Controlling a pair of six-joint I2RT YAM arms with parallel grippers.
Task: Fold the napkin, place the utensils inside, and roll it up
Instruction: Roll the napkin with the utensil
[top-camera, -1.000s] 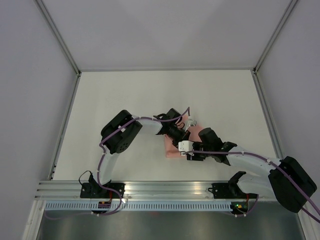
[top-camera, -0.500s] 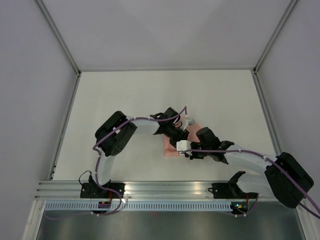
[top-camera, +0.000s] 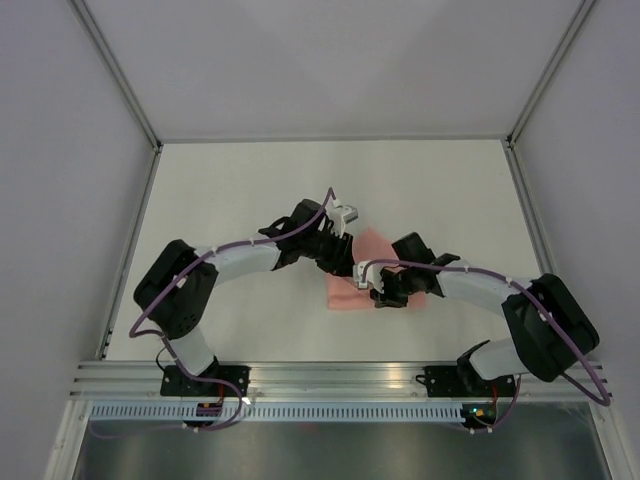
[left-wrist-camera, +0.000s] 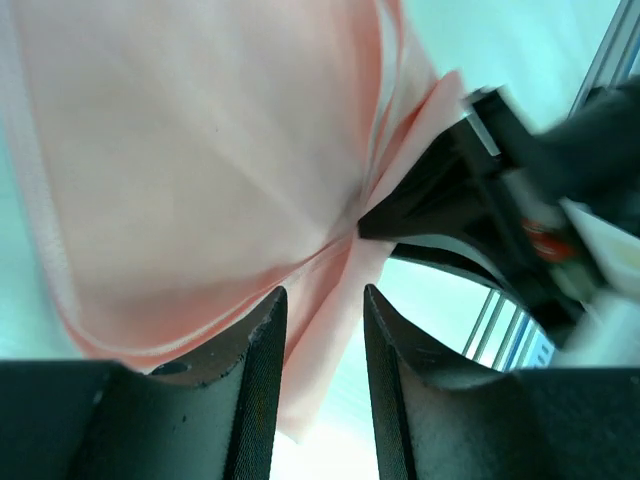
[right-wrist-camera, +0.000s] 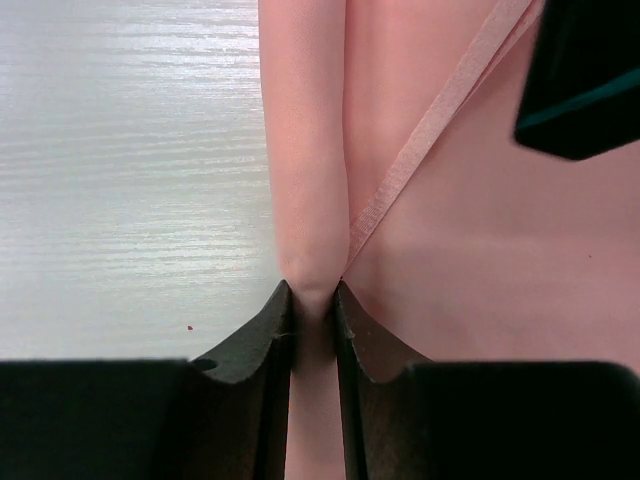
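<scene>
Right fingers (right-wrist-camera: 280, 315) closed on a pale pink thin fabric napkin (top-camera: 345, 297)
A rolled ridge of the napkin is clamped between them. The left fingers (left-wrist-camera: 265, 340) are held apart just above the napkin's gathered corner, nothing gripped. The napkin is laid near the middle of the white worktop (top-camera: 250, 190).

The white table (top-camera: 250, 190) fills the middle of the top view, and seen from close its surface shows a fine horizontal grain. Plain pale grey walls (top-camera: 60, 150) stand at the left, far and right sides, joined by slim aluminium posts (top-camera: 118, 75). Along the near edge runs an aluminium rail (top-camera: 330, 378), then a slotted white strip (top-camera: 340, 411), then a dark grey surface (top-camera: 330, 450). The light is soft and even.
</scene>
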